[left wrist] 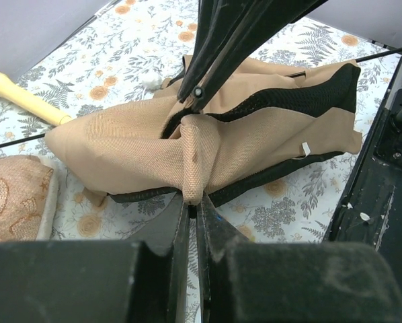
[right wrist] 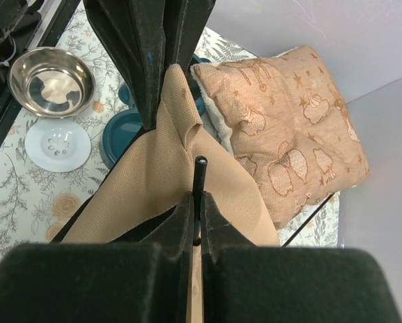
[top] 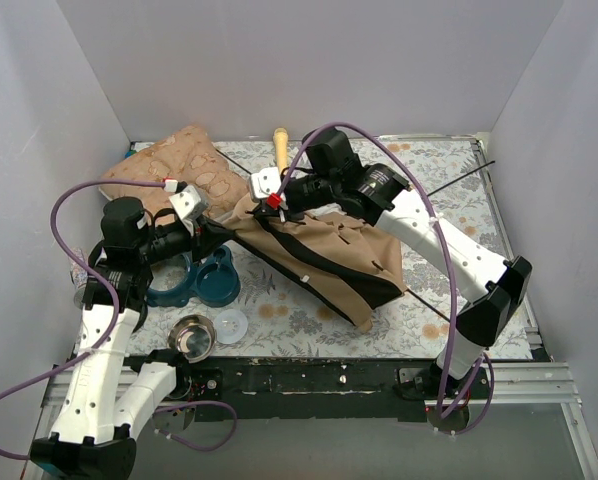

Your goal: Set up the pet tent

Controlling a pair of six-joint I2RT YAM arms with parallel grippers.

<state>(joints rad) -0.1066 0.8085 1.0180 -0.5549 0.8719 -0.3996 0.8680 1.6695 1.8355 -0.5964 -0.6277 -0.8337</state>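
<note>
The pet tent (top: 329, 255) lies collapsed mid-table as tan fabric with black trim and mesh. My left gripper (top: 227, 232) is at its left end, shut on a fold of the tan fabric (left wrist: 193, 168) with the fingertips pinching it (left wrist: 193, 202). My right gripper (top: 276, 203) is just above that end, shut on the tip of a thin black pole (right wrist: 199, 168) that sticks out between its fingers (right wrist: 199, 198). In the left wrist view the right gripper (left wrist: 197, 91) comes down onto the fabric from above. The far end of a black pole (top: 459, 180) threaded through the tent sticks out at the far right.
A puffy beige-pink cushion (top: 174, 165) lies at the back left. A wooden stick (top: 280, 148) lies by the back wall. Teal bowls (top: 204, 280), a steel bowl (top: 192, 337) and a white lid (top: 229, 325) sit near the front left. White walls enclose the table.
</note>
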